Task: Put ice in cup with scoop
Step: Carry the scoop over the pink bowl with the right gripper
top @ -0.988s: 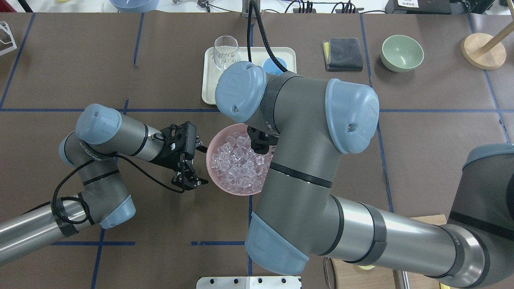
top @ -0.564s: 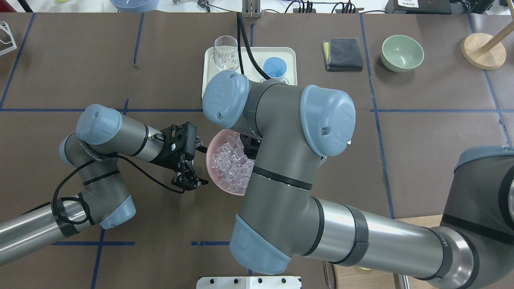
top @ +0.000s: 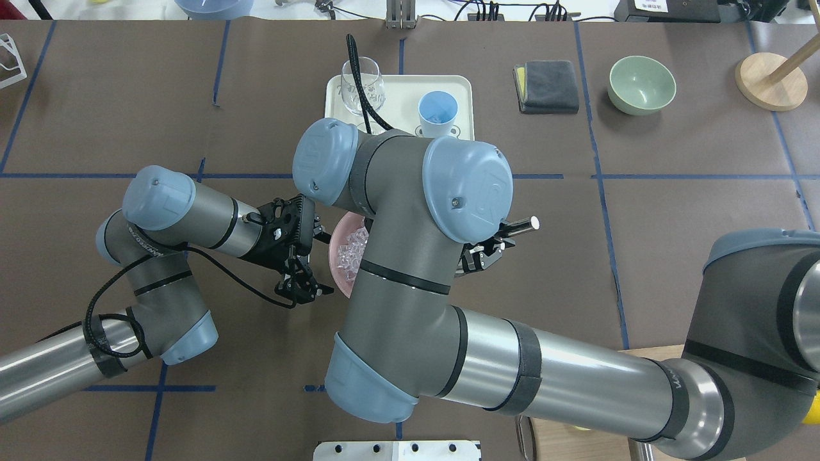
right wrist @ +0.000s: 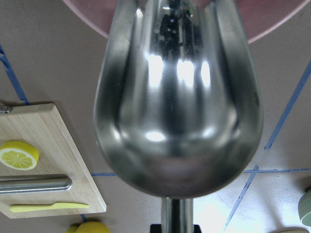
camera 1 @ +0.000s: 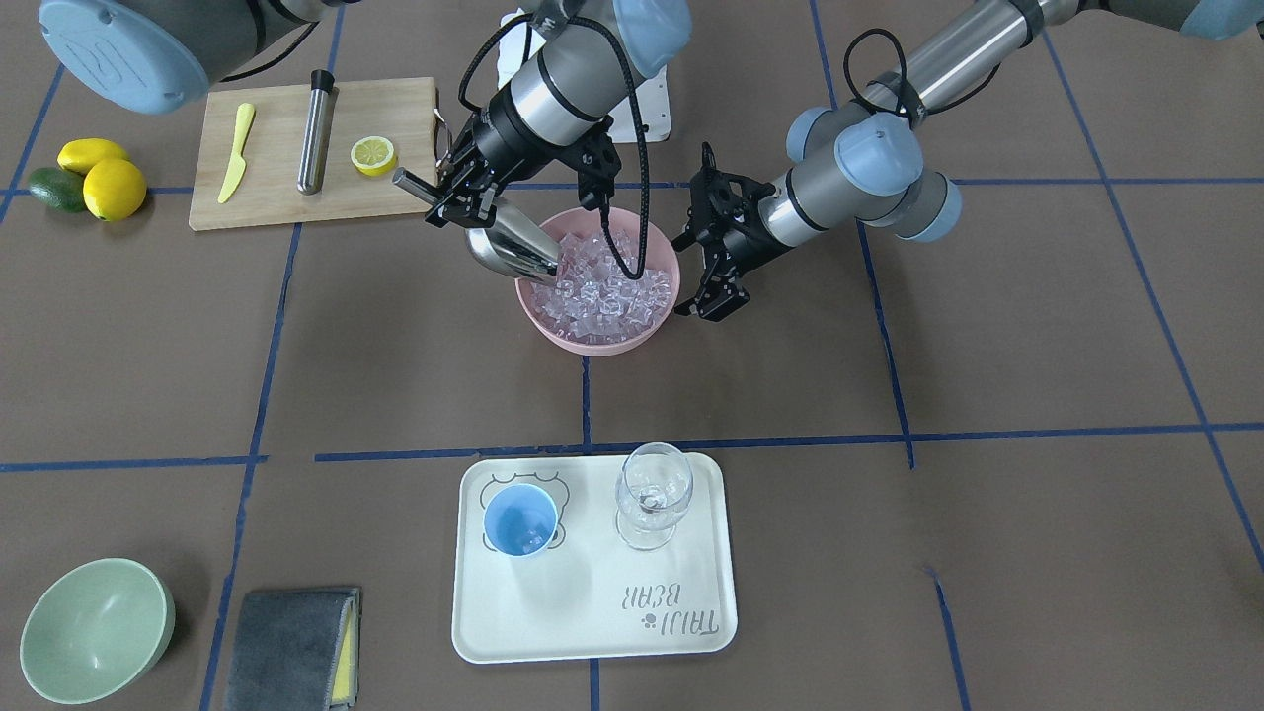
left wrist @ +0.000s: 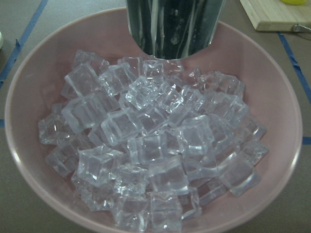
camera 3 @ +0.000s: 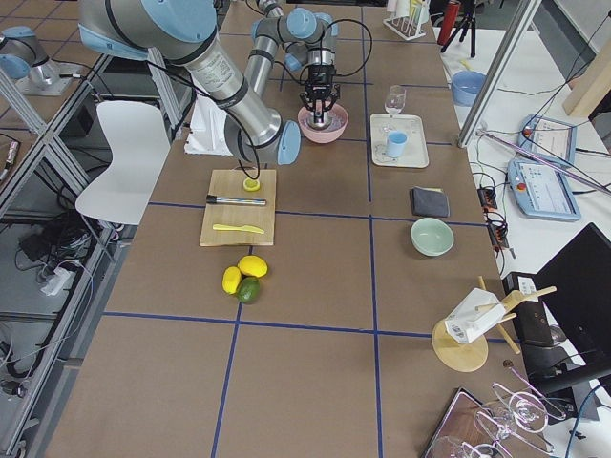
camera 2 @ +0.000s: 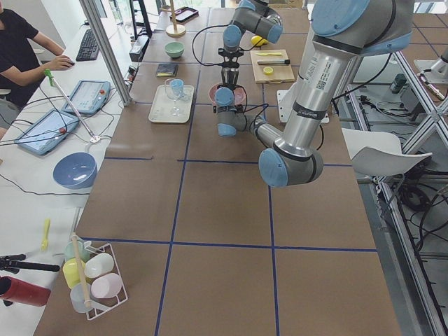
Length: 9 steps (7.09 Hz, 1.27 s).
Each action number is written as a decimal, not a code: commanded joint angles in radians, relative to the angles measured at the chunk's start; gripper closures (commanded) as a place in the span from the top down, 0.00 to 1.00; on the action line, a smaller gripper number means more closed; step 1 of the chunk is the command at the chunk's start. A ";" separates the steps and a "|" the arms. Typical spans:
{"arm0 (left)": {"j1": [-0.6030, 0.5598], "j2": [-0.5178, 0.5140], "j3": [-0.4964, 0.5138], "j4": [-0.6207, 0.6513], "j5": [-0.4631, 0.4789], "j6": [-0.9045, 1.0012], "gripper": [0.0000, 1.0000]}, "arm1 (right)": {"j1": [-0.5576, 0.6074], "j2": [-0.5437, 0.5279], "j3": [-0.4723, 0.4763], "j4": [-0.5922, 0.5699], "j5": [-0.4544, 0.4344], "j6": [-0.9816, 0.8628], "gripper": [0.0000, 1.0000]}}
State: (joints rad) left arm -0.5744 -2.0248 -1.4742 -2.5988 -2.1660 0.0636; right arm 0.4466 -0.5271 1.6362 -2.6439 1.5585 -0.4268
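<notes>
My right gripper (camera 1: 460,194) is shut on the rod handle of the shiny steel scoop (camera 1: 509,252). The scoop tilts down, with its mouth at the rim of the pink bowl (camera 1: 592,342) and against the ice (camera 1: 607,286). The left wrist view shows the clear ice cubes (left wrist: 150,141) heaped in the bowl and the scoop (left wrist: 175,24) at the far rim. My left gripper (camera 1: 713,301) is open and empty beside the bowl's other side. The light-blue cup (camera 1: 520,520) stands upright on the white tray (camera 1: 592,622) with a little ice inside.
A clear wine glass (camera 1: 652,494) stands on the tray beside the cup. A wooden board (camera 1: 276,202) holds a lemon half, a steel cylinder and a yellow knife. Lemons and an avocado (camera 1: 84,178), a green bowl (camera 1: 94,627) and a grey cloth (camera 1: 291,647) lie at the sides.
My right arm has swung left in the overhead view, covering most of the bowl and uncovering the cup. The scoop's handle end now shows at its right. My left arm has stayed still.
</notes>
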 commanded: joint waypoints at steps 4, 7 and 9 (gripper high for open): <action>-0.001 -0.002 0.000 -0.003 0.000 0.004 1.00 | -0.020 -0.019 -0.016 0.108 -0.005 0.000 0.00; -0.002 -0.006 0.000 -0.003 0.000 0.004 1.00 | -0.020 -0.027 -0.016 0.113 -0.008 -0.001 0.00; -0.002 -0.015 0.000 -0.001 0.000 0.004 1.00 | -0.020 -0.085 -0.006 0.195 -0.011 0.000 0.00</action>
State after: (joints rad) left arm -0.5765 -2.0334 -1.4742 -2.6013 -2.1660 0.0675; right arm 0.4265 -0.5773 1.6248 -2.4997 1.5499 -0.4268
